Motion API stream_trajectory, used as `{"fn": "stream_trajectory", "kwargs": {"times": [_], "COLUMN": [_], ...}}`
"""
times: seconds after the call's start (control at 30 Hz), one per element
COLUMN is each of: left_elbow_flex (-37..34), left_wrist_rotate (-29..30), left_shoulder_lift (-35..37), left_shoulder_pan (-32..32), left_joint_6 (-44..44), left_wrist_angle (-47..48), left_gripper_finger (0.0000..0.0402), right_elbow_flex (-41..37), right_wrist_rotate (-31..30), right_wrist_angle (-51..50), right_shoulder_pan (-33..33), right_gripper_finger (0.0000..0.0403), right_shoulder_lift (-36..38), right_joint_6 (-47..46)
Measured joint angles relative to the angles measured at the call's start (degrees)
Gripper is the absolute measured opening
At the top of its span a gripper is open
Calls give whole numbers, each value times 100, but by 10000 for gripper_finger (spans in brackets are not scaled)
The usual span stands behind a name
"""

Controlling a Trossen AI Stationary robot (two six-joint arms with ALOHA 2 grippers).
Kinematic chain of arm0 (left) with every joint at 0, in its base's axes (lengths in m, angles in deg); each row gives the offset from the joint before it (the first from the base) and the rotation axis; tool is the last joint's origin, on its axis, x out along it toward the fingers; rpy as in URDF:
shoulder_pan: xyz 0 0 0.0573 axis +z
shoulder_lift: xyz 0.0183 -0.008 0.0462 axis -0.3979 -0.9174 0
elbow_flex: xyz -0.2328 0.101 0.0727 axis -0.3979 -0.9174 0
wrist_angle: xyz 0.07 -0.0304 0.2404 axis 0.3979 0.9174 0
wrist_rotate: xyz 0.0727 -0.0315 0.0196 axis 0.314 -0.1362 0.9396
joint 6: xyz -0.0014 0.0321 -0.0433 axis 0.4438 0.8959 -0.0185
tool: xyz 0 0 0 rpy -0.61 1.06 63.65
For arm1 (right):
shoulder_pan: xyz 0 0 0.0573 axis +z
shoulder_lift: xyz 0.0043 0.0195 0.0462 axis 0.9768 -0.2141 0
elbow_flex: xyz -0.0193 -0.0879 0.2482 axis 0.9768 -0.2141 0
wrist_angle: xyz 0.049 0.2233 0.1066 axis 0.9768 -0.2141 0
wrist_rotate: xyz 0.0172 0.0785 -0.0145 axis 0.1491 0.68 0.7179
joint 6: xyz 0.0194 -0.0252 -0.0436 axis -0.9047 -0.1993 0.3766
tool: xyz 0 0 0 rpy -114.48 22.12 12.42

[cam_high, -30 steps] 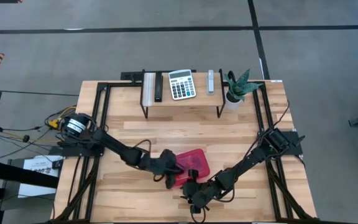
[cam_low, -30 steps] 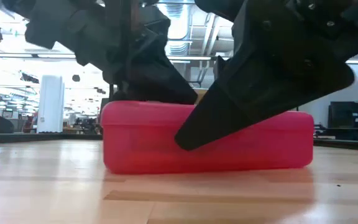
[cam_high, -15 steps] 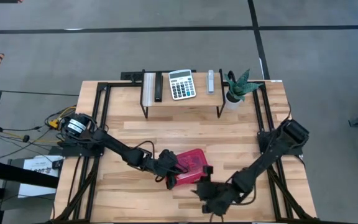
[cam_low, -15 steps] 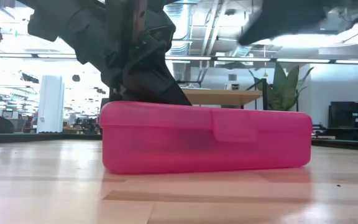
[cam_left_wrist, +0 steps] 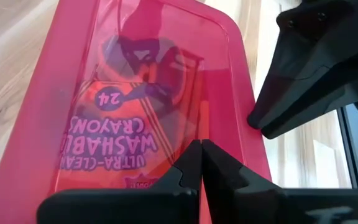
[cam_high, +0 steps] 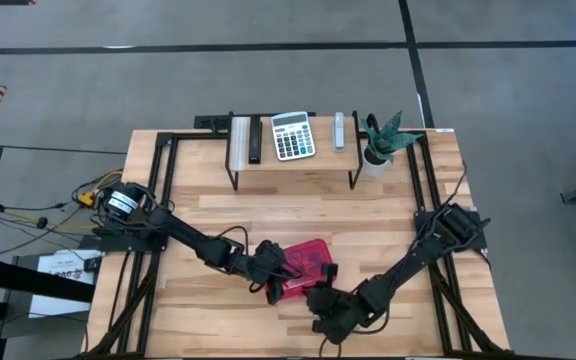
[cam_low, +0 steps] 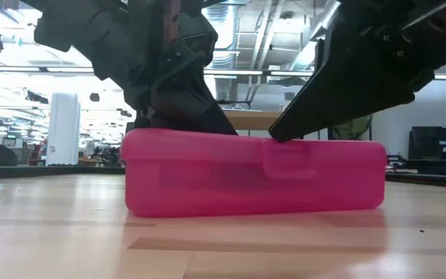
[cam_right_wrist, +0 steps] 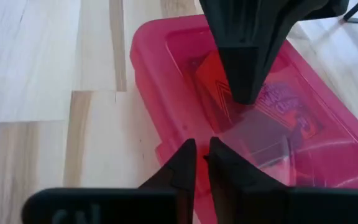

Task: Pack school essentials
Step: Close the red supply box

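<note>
With both arms crowded over the pink case (cam_high: 303,262) at lower centre of the high view, the coming move turns on the latch tab (cam_low: 287,157) on the case's front wall. Right end effector (cam_low: 279,133) sits just above that tab in the low view, tip at the lid's front edge; its fingers are still slightly apart, gripping nothing. Left end effector (cam_left_wrist: 201,149) rests on the lid w/ fingers closed tip to tip, holding nothing, apparently pinning the case down. Case lies flat on the bench (cam_high: 218,215), long axis running lower left to upper right in the high view, so the latch side faces the right arm, which is nearer it; left arm covers the case's lower-left end.

Crayon box (cam_left_wrist: 135,134) shows through the translucent lid in the left wrist view, printed face up, long axis along the case; other items inside are too blurred to name. Lid appears down, so packing looks mostly done & latching seems the step in hand.

Room for moving: open bench lies left & right of the case in the low view; the near bench edge is close below the right arm in the high view, so little room that way. Calculator (cam_high: 292,135) on the shelf (cam_high: 293,165) at upper centre and potted plant on the bench beside it stand well apart.
</note>
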Motion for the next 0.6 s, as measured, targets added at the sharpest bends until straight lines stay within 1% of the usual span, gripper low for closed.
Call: {"fn": "stream_trajectory", "kwargs": {"times": [0.07,0.23,0.4,0.6], "left_elbow_flex": [0,-9,158,409], "left_wrist_rotate": [-26,-25,-23,-132], "left_shoulder_lift": [0,4,57,424], "left_shoulder_pan": [2,0,-61,-166], "left_joint_6": [8,80,193,227], "left_wrist_angle": [-1,-7,84,772], "left_gripper_finger": [0,0,0,0], "right_elbow_flex": [0,-108,-107,-111], "right_wrist_rotate": [-122,-102,-81,-46], "right_wrist_angle": [-73,229,307,430], "right_shoulder_pan": [10,-49,-49,-65], "right_gripper_finger": [48,32,17,18], "right_shoulder_lift": [-43,-128,-185,-205], "right_joint_6": [-93,-159,-256,-305]}}
